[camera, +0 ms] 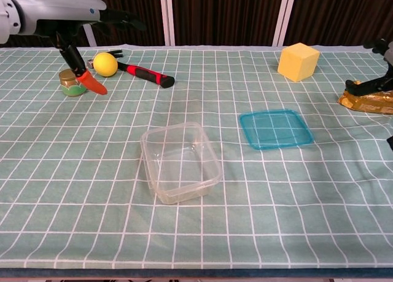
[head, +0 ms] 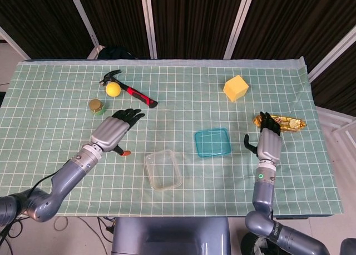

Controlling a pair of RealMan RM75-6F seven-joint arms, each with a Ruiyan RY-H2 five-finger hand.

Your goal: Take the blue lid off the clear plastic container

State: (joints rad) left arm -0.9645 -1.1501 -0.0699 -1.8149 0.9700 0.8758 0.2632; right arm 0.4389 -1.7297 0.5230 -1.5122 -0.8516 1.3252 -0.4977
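The clear plastic container (head: 163,169) (camera: 180,162) stands uncovered near the table's front edge. The blue lid (head: 212,142) (camera: 276,128) lies flat on the cloth to its right, apart from it. My right hand (head: 269,145) (camera: 379,80) hovers further right, fingers spread, holding nothing; in the chest view only its fingertips show at the frame edge. My left hand (head: 113,130) (camera: 86,24) is raised left of the container, fingers extended, nothing in it.
A red-handled hammer (head: 131,90) (camera: 144,74), a yellow ball (head: 113,89) (camera: 105,64) and a small gold-and-green jar (head: 96,106) (camera: 72,83) lie at the back left. A yellow block (head: 236,88) (camera: 298,61) sits back right, a gold snack bar (head: 281,122) (camera: 367,101) by the right hand.
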